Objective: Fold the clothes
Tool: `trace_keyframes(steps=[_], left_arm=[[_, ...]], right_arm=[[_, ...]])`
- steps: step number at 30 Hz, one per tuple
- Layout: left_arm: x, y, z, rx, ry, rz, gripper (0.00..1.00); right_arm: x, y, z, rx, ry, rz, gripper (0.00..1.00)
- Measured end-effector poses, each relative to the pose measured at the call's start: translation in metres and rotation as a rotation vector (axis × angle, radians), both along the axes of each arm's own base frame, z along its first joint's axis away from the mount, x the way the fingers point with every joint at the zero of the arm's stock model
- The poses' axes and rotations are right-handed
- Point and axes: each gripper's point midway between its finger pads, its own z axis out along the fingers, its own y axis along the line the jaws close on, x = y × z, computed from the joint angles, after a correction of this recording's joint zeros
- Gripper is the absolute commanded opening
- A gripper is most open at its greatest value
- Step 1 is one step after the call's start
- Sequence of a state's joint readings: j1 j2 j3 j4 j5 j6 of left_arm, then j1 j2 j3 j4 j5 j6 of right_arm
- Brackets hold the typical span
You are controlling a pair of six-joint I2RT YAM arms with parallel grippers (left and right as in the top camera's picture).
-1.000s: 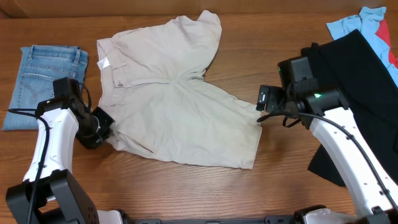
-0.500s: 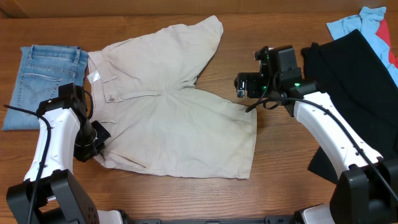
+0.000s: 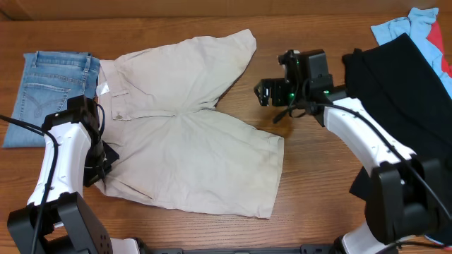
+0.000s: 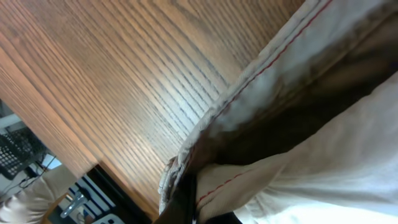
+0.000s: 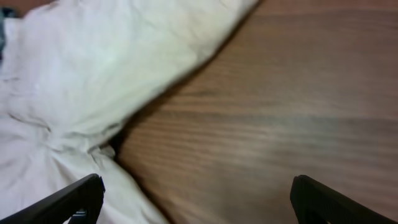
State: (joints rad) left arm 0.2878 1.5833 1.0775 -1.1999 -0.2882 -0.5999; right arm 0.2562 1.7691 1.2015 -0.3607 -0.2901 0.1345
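**Operator:** Overhead view first. How far along am I?
**Spotter:** Your shorts [image 3: 191, 127] lie spread on the desk [image 3: 318, 183], both legs pointing right. No fold is made, so I judge the whole job is ahead of you.
**Operator:** The pincers?
**Spotter:** Your left pincer [image 3: 99, 166] is clamped on the shorts' waist edge, lower left. Your right pincer [image 3: 265, 92] hovers beside the upper leg, holding nothing.
**Operator:** Left wrist?
**Spotter:** You see stitched cloth pinched at the bottom edge, with bare wood beside it.
**Operator:** Right wrist?
**Spotter:** Fingers [image 5: 68, 199] stand wide apart over wood, the shorts up and left of them.
**Operator:** Containers?
**Spotter:** None show. Folded jeans [image 3: 53, 85] and a black garment [image 3: 402, 92] lie at the sides.
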Motion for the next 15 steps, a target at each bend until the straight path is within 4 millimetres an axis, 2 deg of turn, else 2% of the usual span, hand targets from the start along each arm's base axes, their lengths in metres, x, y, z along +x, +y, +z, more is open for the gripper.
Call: trace_keyframes(steps=[6,15], left_arm=[[0.006,-0.001,-0.001,-0.006,-0.025,0.002,0.05],[0.008,-0.002,-0.002,-0.013,-0.036,0.004,0.05]], right_arm=[[0.02,0.03,-0.018,0.078,-0.059,0.076,1.0],[0.034,0.081,-0.04,0.138,-0.165,0.176,1.0]])
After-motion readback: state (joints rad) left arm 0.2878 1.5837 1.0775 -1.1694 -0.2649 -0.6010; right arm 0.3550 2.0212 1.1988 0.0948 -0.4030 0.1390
